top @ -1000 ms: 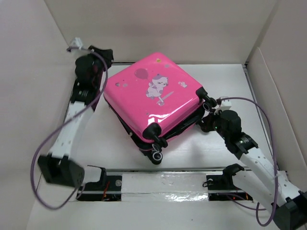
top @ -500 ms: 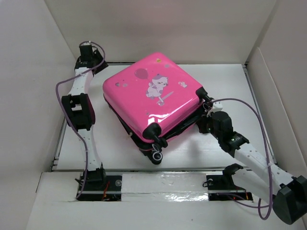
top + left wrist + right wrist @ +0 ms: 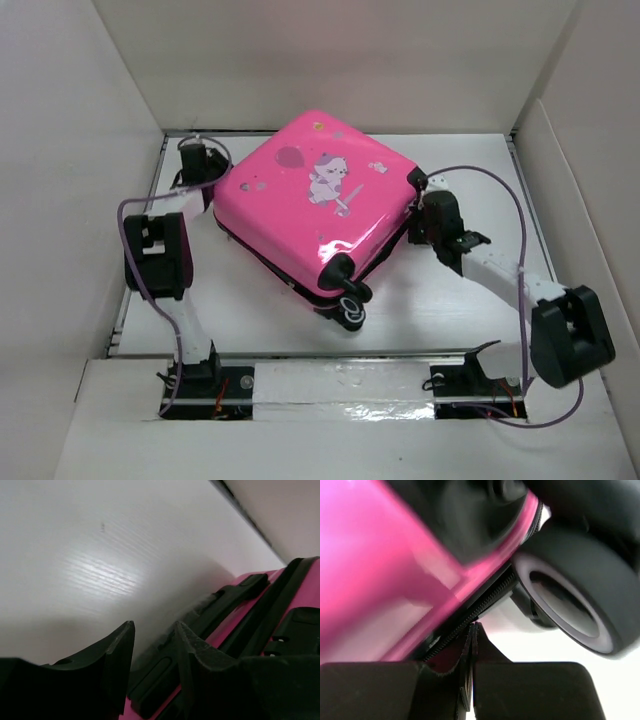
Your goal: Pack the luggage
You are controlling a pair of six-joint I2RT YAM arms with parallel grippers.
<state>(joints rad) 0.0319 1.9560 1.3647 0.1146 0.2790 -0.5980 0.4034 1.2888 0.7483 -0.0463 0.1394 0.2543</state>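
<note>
The hot-pink luggage [image 3: 310,205] lies flat in the middle of the table, cartoon print up, its shells together with a dark seam along the near side. My left gripper [image 3: 207,182] is at its left corner. In the left wrist view it [image 3: 154,632] is open, with the black side handle [image 3: 225,602] just beyond the fingertips. My right gripper [image 3: 418,205] is at the right corner by a wheel. In the right wrist view it [image 3: 474,626] is shut, tips against the zipper line [image 3: 485,602] beside a black wheel [image 3: 575,605].
White box walls stand at the left [image 3: 60,200], back and right [image 3: 590,200]. Two black wheels [image 3: 350,310] stick out at the suitcase's near corner. A white ledge [image 3: 330,385] with the arm bases runs along the front. Purple cables loop off both arms.
The left arm swung in from the far left and came down at the suitcase's left corner. The right arm reached forward along its right side. The suitcase shifted a little and its shells look closer together.
</note>
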